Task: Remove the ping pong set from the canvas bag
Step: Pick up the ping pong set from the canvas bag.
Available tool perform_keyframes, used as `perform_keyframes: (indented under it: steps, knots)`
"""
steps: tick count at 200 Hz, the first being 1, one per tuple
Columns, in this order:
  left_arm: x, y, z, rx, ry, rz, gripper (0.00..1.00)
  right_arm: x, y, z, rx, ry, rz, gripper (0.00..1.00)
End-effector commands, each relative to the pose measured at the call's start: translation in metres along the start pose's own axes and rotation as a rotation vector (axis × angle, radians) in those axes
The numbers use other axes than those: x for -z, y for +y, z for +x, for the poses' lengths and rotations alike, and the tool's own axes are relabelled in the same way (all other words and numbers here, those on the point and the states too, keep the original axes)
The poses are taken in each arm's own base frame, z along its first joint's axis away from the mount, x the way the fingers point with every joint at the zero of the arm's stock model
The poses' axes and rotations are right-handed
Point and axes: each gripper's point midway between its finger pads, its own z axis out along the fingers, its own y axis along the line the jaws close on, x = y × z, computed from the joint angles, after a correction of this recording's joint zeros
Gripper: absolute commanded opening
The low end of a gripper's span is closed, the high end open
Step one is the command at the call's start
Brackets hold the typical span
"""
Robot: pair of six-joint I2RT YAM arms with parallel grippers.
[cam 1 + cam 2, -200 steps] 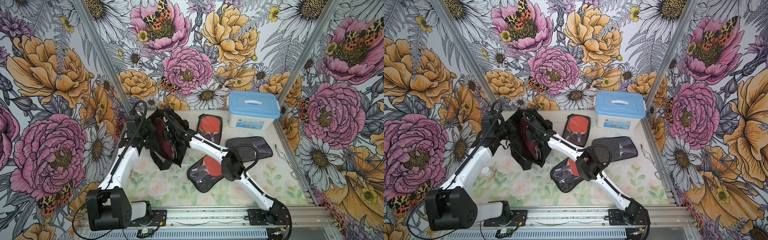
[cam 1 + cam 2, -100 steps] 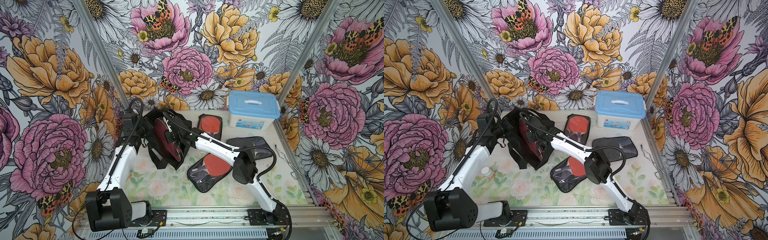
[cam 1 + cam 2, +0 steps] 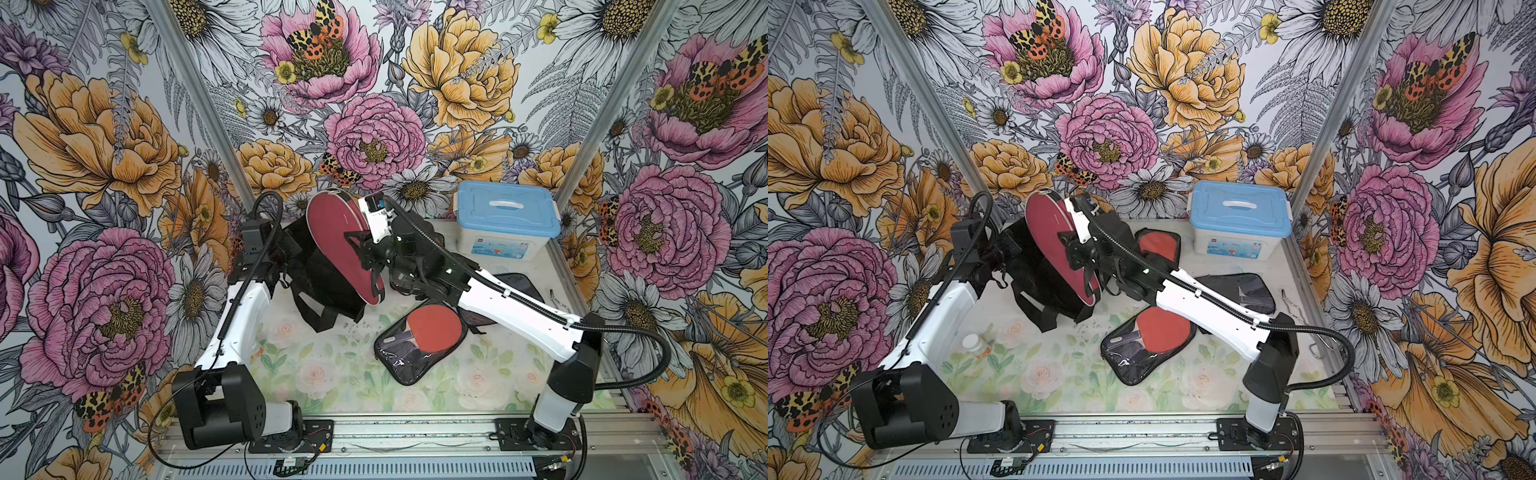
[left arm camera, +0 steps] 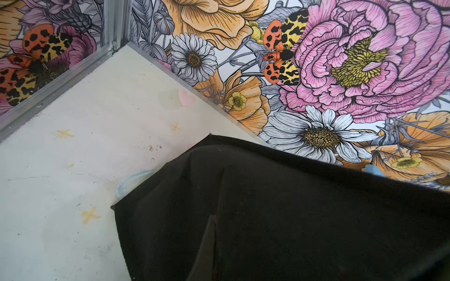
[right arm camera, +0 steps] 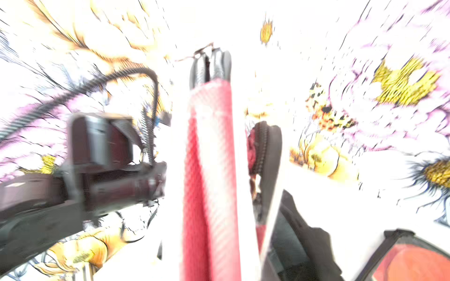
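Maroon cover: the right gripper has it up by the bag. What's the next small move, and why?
Probably swing it over the bare mat nearer the base and lower it. The right gripper holds the maroon cover raised on edge, apparently out of the canvas bag, which the left gripper pinches, so only setting it down seems left.

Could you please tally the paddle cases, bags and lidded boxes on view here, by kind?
Paddle cases: 4 (maroon cover, front clear case, back clear case, dark pouch)
Bag: 1
Box: 1
Total: 6
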Motion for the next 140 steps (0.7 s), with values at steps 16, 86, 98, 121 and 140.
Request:
perform_keyframes:
  steps: [16,86,98,121,140]
  knots:
    - [-0.002,0.008,-0.048,0.017,-0.095,-0.032,0.00,0.054,-0.011,-0.071,0.070,-0.250,0.074,0.00]
    - [-0.049,0.047,-0.090,0.141,-0.048,-0.059,0.00,0.016,-0.057,0.015,0.325,-0.059,0.255,0.00]
    - [-0.058,0.053,-0.093,0.158,-0.026,-0.064,0.00,0.003,-0.060,0.032,0.394,-0.026,0.269,0.00]
    - [-0.074,0.063,-0.095,0.166,0.015,-0.080,0.00,-0.023,-0.062,0.064,0.540,0.033,0.281,0.00]
    - [-0.090,0.072,-0.091,0.168,0.050,-0.101,0.00,-0.044,-0.059,0.090,0.648,0.071,0.272,0.00]
